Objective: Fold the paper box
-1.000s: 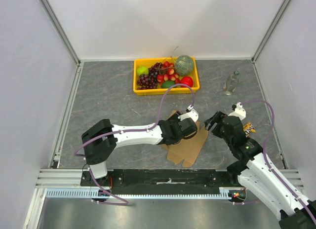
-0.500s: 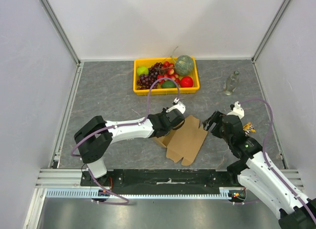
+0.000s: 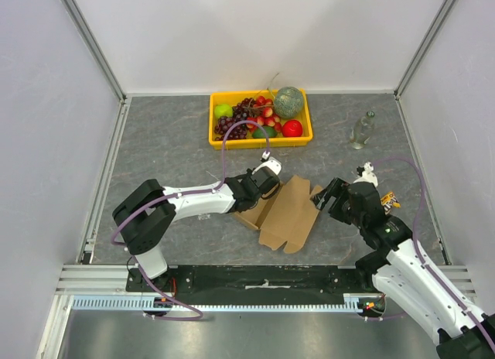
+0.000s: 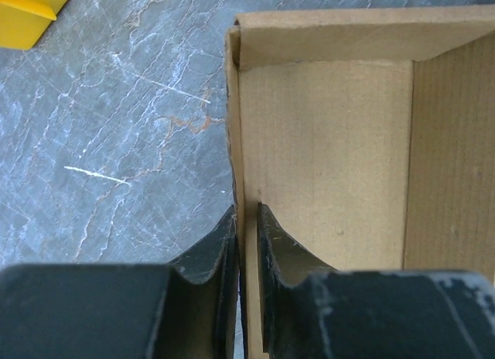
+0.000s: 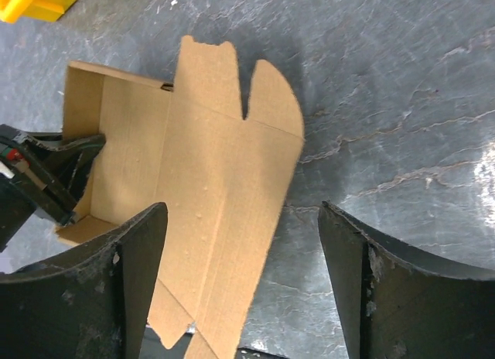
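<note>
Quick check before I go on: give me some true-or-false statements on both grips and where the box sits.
1. The left gripper is shut on a side wall of the paper box. True.
2. The right gripper holds the box's lid. False: its jaws stand open, holding nothing.
3. The yellow crate holds fruit. True.
4. The paper box lies inside the crate. False: it lies on the table, nearer the arms.

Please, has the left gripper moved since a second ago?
Yes: the left gripper shifted left, from in front of the yellow crate's right end to its middle.
</note>
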### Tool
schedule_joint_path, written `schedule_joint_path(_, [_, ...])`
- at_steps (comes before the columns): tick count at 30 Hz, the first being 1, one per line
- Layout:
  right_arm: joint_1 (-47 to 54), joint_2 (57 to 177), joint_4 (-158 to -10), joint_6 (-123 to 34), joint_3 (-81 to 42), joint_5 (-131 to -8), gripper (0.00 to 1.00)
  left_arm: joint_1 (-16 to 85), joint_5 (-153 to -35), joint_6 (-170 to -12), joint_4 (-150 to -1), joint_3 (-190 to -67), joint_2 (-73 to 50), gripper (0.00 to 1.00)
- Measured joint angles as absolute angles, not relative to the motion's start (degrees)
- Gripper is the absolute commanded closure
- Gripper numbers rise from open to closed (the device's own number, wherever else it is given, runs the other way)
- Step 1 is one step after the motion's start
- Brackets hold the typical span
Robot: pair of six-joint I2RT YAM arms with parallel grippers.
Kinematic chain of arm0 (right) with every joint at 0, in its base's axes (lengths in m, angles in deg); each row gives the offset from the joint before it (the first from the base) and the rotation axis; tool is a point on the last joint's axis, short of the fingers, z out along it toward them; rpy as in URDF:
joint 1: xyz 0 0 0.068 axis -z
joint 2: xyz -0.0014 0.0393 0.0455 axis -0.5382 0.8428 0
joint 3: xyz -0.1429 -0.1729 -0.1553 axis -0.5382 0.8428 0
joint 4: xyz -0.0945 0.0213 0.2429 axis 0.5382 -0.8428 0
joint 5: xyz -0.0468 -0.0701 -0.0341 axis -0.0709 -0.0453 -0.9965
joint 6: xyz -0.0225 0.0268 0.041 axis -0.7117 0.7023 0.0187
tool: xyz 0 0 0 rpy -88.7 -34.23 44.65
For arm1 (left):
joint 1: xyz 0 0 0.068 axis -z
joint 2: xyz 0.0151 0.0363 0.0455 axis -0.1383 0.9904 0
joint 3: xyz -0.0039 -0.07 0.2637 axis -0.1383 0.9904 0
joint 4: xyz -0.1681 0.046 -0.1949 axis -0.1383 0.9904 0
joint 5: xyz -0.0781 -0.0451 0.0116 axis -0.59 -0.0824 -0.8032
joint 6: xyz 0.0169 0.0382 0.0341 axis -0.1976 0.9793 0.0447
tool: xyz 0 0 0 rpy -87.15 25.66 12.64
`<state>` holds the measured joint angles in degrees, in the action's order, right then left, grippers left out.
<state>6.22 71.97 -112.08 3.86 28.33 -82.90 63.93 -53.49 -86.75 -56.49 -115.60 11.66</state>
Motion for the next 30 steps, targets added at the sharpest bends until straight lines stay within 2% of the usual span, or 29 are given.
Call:
schedule_joint_path(12, [6.24,71.03,-109.24,8.99,34.08,-78.16,0.23,63.91,-55.5,-87.6,-57.95,-115.3,11.68,0.8])
schedule_joint_path(22, [6.24,71.78,-103.34,13.26,38.63,-73.13,0.43,63.89,-56.17,-88.69,-58.65,-114.79,11.68,0.8])
schedule_joint_path(26, [6.24,72.15,-101.5,14.17,38.63,-71.73,0.57,63.87,-56.31,-89.13,-58.63,-114.53,11.68,0.79])
schedule_joint_path(30, [6.24,72.26,-99.36,15.35,38.65,-70.51,0.69,63.72,-56.5,-89.63,-58.63,-114.53,11.68,0.71])
